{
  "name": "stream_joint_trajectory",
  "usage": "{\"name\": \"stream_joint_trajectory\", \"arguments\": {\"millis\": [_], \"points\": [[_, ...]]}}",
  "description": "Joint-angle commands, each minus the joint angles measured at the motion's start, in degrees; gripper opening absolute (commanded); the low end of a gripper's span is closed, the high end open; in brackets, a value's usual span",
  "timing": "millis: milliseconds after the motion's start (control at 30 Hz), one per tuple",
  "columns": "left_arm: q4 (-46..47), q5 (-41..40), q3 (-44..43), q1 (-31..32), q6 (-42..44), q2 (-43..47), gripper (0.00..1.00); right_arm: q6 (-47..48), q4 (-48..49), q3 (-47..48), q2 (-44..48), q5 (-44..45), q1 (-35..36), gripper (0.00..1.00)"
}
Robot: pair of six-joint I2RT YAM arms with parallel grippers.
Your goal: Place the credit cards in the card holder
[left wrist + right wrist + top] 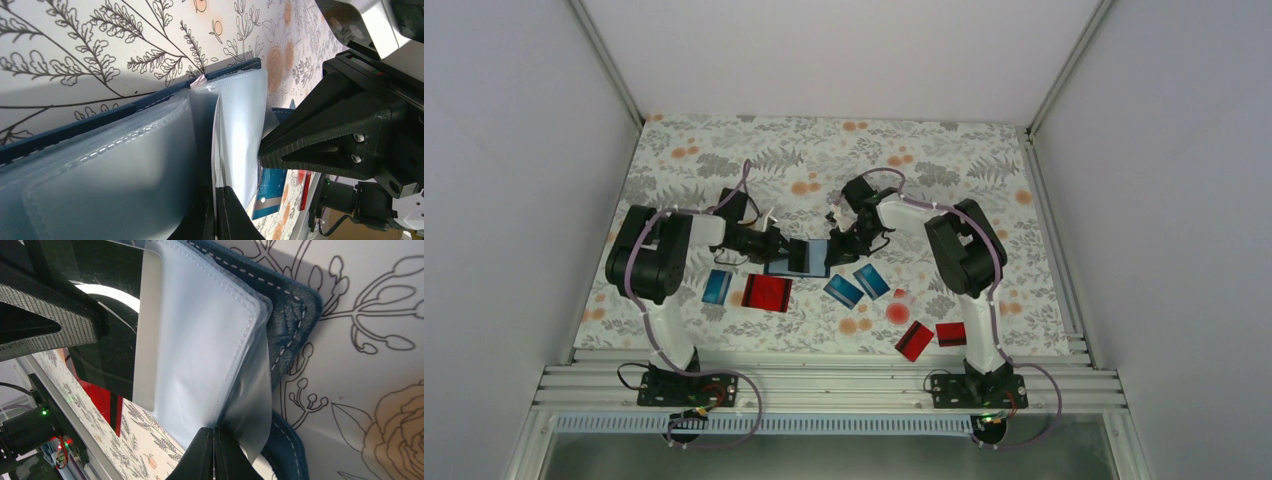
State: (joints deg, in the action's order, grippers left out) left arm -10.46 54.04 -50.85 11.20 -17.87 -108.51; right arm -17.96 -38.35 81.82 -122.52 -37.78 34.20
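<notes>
**Card holder** (809, 260): lies open on the flowered table (724, 150), near its centre, between the two arms. Its navy cover (100, 117) is against the cloth, and its clear pocket sheets (125, 170) are fanned up off it.

**Left gripper** (776, 244): at the holder's 9 o'clock edge. In the left wrist view its fingers (235, 220) are pressed together with one pocket sheet nipped between them.

**Right gripper** (837, 243): at the holder's 2 o'clock corner. In the right wrist view its fingers (227, 460) are likewise together, clamped on the free edge of a pocket sheet.

**Loose cards**: all lie flat on the table; neither gripper holds one.
- A blue card (717, 287) and a red card (767, 293) lie at the holder's 7 to 8 o'clock, the red one just beside its near edge.
- A second blue card (843, 291) and a third blue card (871, 281) lie side by side at 4 o'clock.
- A second red card (914, 340) and a third red card (951, 334) lie farther out at 4 o'clock, near the right arm's base.
- A clear piece with a red dot (898, 310) lies between those two pairs.

Whether any card sits inside the pockets cannot be told.
</notes>
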Motion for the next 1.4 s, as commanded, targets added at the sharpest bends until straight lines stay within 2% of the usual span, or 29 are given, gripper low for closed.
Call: {"name": "stream_joint_trajectory", "arguments": {"millis": [0, 233, 667, 933, 1367], "points": [[-6.57, -3.4, -0.24, 0.12, 4.93, -1.32, 0.02, -0.59, -2.64, -1.57, -5.1, 6.92, 0.45, 0.04], [-4.68, -0.7, -2.03, 1.09, 4.06, -4.2, 0.02, -0.46, -2.86, -0.93, -5.29, 6.87, 0.44, 0.04], [-8.02, -4.47, -6.38, 4.06, 2.95, -5.38, 0.04, 0.28, -5.29, 3.24, -5.01, 6.97, 0.45, 0.04], [-14.61, -10.01, -8.12, 4.11, 5.09, -4.3, 0.19, 1.74, -8.65, 6.09, -1.87, 5.8, 0.1, 0.08], [-22.06, -17.51, -11.47, 5.18, 5.48, -1.46, 0.42, 0.42, -6.58, 5.67, 2.08, 4.91, -2.2, 0.09]]}}
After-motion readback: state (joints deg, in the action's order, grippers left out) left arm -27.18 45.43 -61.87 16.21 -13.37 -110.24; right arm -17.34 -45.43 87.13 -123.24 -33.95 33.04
